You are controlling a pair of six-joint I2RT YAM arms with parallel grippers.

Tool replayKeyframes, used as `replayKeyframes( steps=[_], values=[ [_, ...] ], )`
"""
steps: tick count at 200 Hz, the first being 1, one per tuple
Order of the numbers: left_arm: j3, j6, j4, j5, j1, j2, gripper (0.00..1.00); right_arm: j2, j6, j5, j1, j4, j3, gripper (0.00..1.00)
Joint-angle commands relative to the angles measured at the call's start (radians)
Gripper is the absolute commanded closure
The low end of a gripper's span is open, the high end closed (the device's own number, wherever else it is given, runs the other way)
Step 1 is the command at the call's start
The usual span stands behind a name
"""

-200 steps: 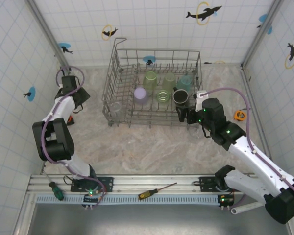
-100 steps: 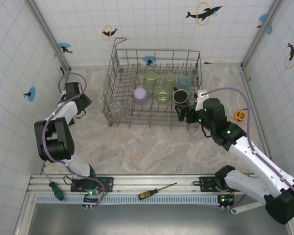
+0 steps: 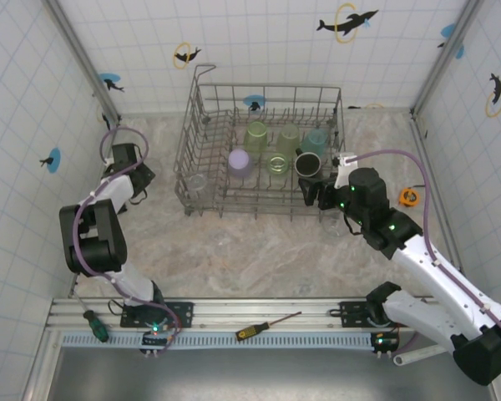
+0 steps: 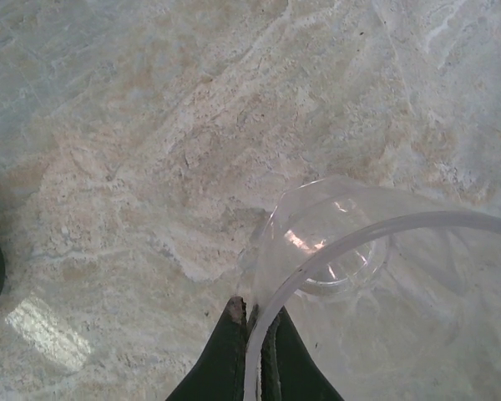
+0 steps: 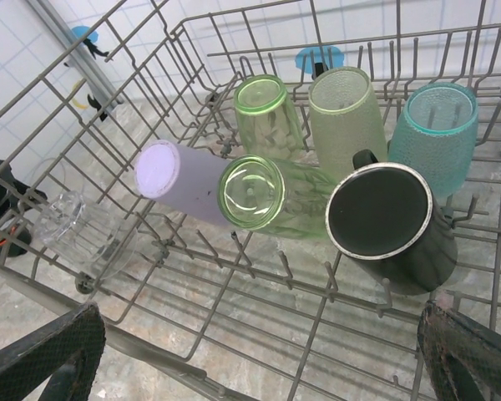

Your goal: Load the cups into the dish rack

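A beige, marble-veined desk (image 3: pixel 259 251) is enclosed on three sides by white tiled walls (image 3: pixel 17 100) on which dolphin stickers (image 3: pixel 348 20) with blue and yellow rings are stuck. The rack (image 3: pixel 267 87) is set towards the far middle of the desk, close to the back wall. Inside it a lavender cup (image 5: pixel 184 180) and a green cup (image 5: pixel 263 196) are laid on their sides among the tines. Behind them a second green cup (image 5: pixel 267 113), a pale textured cup (image 5: pixel 351 113) and a teal cup (image 5: pixel 438 129) are stood in a row. A black mug (image 5: pixel 388 221) is tipped on its side at the rack's right end. A second clear cup (image 5: pixel 79 230) appears to lie at the rack's left end, though through the wires its exact seat cannot be made out. The left hand (image 4: pixel 252 313) is held low over bare desk to the left of the rack, and its fingers are clenched on the rim of a clear cup (image 4: pixel 334 242), which is tilted with its base towards the stone. The right hand (image 3: pixel 316 199) is poised at the rack's near right corner with its fingers spread wide and nothing held between them. A tape measure (image 3: pixel 409 196) is seen by the right wall, and two screwdrivers (image 3: pixel 267 326) are left on the near rail.
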Motion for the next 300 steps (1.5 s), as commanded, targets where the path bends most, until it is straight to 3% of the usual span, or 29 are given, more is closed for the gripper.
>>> replayKeyframes(
  steps=[1,51,81,162,199,254,300],
  values=[
    [-0.072,-0.035,-0.022,0.003,0.007,-0.08,1.0,-0.01,0.008,-0.023,-0.006,0.027,-0.021,0.0],
    [-0.202,-0.093,-0.003,0.089,0.018,-0.28,1.0,0.047,0.017,-0.077,-0.004,0.038,0.007,0.0],
    [-0.212,-0.089,0.012,0.204,0.031,-0.369,1.0,0.068,0.041,-0.1,-0.002,0.053,0.019,0.0],
    [-0.197,-0.124,0.0,0.39,0.124,-0.488,1.0,0.103,0.093,-0.09,0.025,0.072,0.028,0.0],
    [-0.249,-0.161,0.107,0.528,0.147,-0.521,1.0,0.117,0.12,-0.101,0.048,0.104,0.018,0.0],
    [-0.242,-0.226,0.181,0.591,0.149,-0.555,1.0,0.16,0.152,-0.144,0.053,0.168,0.024,0.0],
    [-0.169,-0.225,0.182,0.568,0.149,-0.577,1.0,0.206,0.157,-0.165,0.055,0.196,0.031,0.0]
  ],
)
